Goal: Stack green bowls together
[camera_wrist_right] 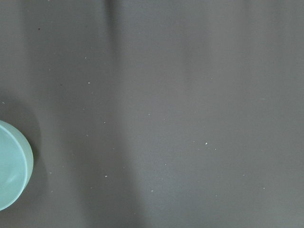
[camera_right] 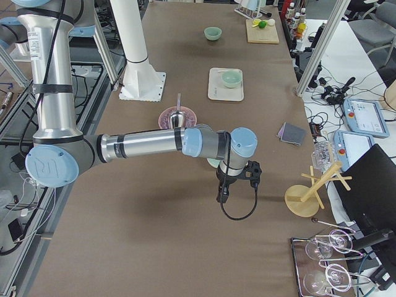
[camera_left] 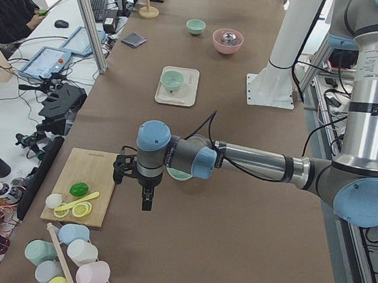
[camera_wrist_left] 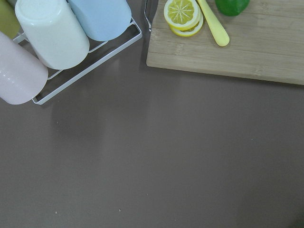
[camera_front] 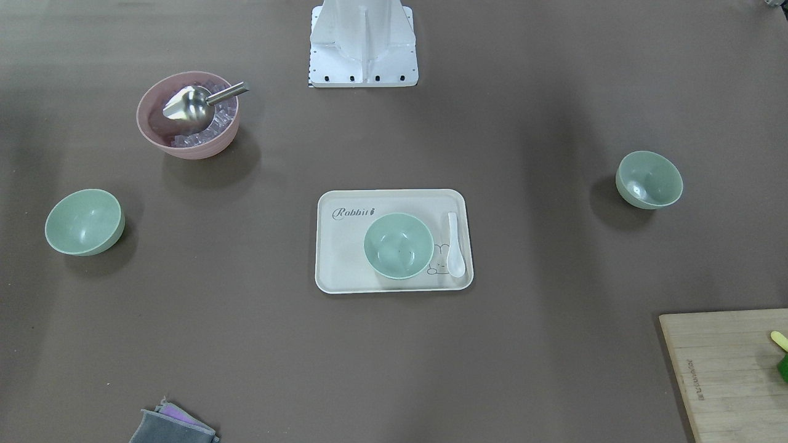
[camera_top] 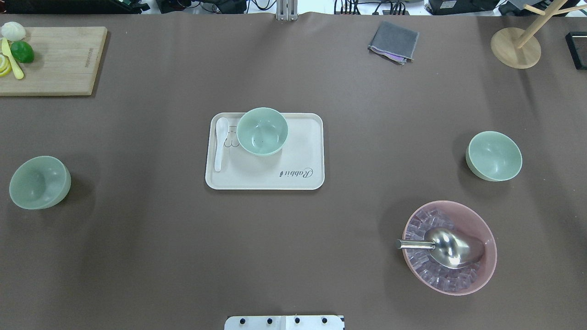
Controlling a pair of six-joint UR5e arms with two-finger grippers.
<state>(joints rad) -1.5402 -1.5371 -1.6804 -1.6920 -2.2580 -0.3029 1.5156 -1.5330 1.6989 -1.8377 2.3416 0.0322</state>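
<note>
The green bowls stand well apart on the desk (camera_top: 137, 256), none nested yet. The tray bowl (camera_top: 262, 131) sits on the tray (camera_top: 293, 151) at the desk's middle, beside a white spoon (camera_top: 220, 142). The left-end bowl (camera_top: 40, 182) is near the desk's left edge, and the right-end bowl (camera_top: 494, 156) is near its right edge, by the pink bowl (camera_top: 477, 219). All sit upright, mouths up; being round, they have no long axis, so any side of the rim suits a grasp. I judge the first pick is due: pinch an outer bowl's wall with one finger inside, lift it straight up, centre it over the tray bowl and lower it level. The left end effector (camera_left: 146, 201) hangs near the cutting board (camera_left: 90, 185), and the right end effector (camera_right: 221, 197) hangs close to the right-end bowl. Whether either is spread or pressed together, I cannot tell.
</note>
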